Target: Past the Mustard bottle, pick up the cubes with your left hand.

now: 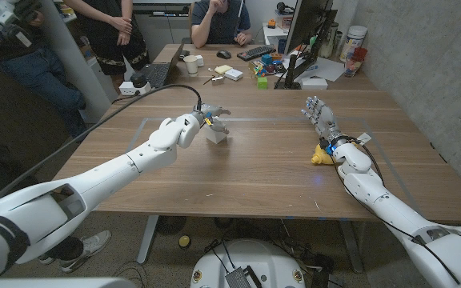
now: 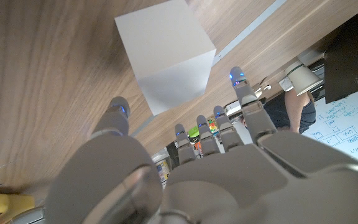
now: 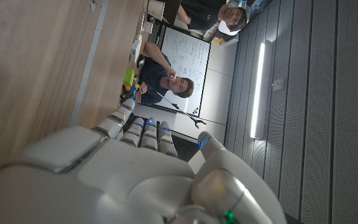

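Wooden worktop (image 1: 238, 172): left robot hand (image 1: 212, 117), fingers spread and holding nothing, is lowered beside the white cube (image 1: 217, 134); grasp not yet made. Right robot hand (image 1: 321, 118) idles, fingers apart.

- The wooden worktop (image 1: 238, 172) carries a white cube (image 1: 217, 135) near its middle.
- A yellow mustard bottle (image 1: 320, 154) lies toward the right side.
- Pale tape lines (image 1: 262, 121) mark its surface.

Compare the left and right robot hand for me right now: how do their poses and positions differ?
The left robot hand reaches to mid-table at the white cube, fingers spread around it; the right robot hand has nothing between its fingers. The left arm stretches far over the table; the right stays near its side, beside the yellow bottle. Both look open, holding nothing.
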Tool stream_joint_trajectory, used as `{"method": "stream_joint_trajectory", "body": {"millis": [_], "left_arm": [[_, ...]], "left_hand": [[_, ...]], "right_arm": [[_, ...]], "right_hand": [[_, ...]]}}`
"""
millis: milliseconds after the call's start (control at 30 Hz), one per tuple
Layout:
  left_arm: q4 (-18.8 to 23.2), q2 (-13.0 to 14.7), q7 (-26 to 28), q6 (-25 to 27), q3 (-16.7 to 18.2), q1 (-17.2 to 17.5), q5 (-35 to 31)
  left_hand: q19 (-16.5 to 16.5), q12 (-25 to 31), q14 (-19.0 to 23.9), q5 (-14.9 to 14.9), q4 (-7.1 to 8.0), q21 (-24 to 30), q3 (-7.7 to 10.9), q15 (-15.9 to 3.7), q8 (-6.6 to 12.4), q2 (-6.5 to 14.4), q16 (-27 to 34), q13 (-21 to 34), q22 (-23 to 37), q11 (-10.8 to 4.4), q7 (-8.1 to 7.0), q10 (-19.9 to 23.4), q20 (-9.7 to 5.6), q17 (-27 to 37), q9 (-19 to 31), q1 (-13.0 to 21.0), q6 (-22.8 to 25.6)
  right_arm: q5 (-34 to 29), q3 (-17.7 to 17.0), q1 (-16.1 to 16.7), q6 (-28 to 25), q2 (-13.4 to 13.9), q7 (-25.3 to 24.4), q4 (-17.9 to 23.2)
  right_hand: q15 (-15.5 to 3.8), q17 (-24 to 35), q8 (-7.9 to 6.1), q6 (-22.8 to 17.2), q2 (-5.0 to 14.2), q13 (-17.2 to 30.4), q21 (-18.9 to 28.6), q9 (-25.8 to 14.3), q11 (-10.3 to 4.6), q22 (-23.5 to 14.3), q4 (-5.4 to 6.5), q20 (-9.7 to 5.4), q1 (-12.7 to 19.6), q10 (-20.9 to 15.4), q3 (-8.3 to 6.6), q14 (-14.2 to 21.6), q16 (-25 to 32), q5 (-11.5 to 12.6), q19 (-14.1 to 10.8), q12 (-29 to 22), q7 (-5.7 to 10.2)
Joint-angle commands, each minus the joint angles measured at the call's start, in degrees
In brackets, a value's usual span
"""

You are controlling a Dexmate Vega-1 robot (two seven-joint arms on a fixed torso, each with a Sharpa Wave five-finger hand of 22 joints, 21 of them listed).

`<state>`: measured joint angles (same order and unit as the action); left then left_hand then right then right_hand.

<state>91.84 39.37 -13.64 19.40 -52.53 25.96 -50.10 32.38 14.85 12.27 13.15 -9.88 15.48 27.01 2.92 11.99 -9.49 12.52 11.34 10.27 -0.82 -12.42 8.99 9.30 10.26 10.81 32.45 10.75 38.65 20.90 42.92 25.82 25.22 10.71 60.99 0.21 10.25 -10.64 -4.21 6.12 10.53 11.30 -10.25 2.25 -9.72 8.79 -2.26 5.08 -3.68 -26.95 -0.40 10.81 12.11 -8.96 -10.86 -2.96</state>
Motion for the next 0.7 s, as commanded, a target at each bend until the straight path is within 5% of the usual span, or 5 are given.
{"method": "stream_joint_trajectory", "body": {"millis": [33, 367, 700], "left_arm": [[0.6, -0.2, -4.1, 0.9, -1.0, -0.6, -2.3], [0.4, -0.7, -4.5, 1.0, -1.8, -0.7, -4.6], [0.8, -0.9, -0.9, 2.3, -1.7, 0.7, -7.8]], "left_hand": [[2.2, 0.6, 2.4, 0.2, -0.02, 0.5, -0.53, -0.06, 0.73, 0.1, 0.4, 0.3, 0.3, 0.18, -0.16, 2.0, -0.61, 0.2, 0.2, 2.5, 1.7], [7.4, 1.2, 8.2, -1.0, -0.23, 1.4, -0.94, -1.19, 1.45, 1.6, 0.8, 0.2, 0.4, -0.4, -0.17, 6.1, -4.04, 0.1, 0.3, 11.4, 6.7], [14.3, 2.2, 16.9, -2.5, 0.17, 3.4, -1.76, -7.26, 3.21, 6.5, 2.4, 0.8, 0.7, -2.03, 0.24, 12.3, -9.45, 0.6, 0.5, 23.4, 17.5]], "right_arm": [[0.4, -0.3, 0.1, 0.3, -0.2, 0.0, -0.1], [0.6, -0.6, 0.6, 0.9, -0.1, 0.2, 0.3], [0.7, -0.8, 1.0, 0.8, 0.2, -0.1, 0.9]], "right_hand": [[0.2, 0.1, -0.31, 0.0, 1.75, 0.2, 0.1, -0.3, -0.34, -0.2, -0.14, -0.59, -0.5, -0.4, 0.12, 0.5, 0.3, 0.3, -0.3, -0.4, 0.28], [0.62, 0.1, -0.35, -0.1, 1.71, 0.2, 0.1, -0.3, -0.07, -0.2, -0.2, -0.3, -0.7, -0.6, 0.13, 0.9, 0.3, 0.3, -0.4, -0.4, 0.12], [0.74, 0.1, -0.4, -0.3, 1.73, 0.2, 0.1, -0.4, -0.04, -0.2, -0.27, -0.18, -0.7, -0.7, 0.09, 1.1, 0.3, 0.4, -0.4, -0.4, 0.12]]}}
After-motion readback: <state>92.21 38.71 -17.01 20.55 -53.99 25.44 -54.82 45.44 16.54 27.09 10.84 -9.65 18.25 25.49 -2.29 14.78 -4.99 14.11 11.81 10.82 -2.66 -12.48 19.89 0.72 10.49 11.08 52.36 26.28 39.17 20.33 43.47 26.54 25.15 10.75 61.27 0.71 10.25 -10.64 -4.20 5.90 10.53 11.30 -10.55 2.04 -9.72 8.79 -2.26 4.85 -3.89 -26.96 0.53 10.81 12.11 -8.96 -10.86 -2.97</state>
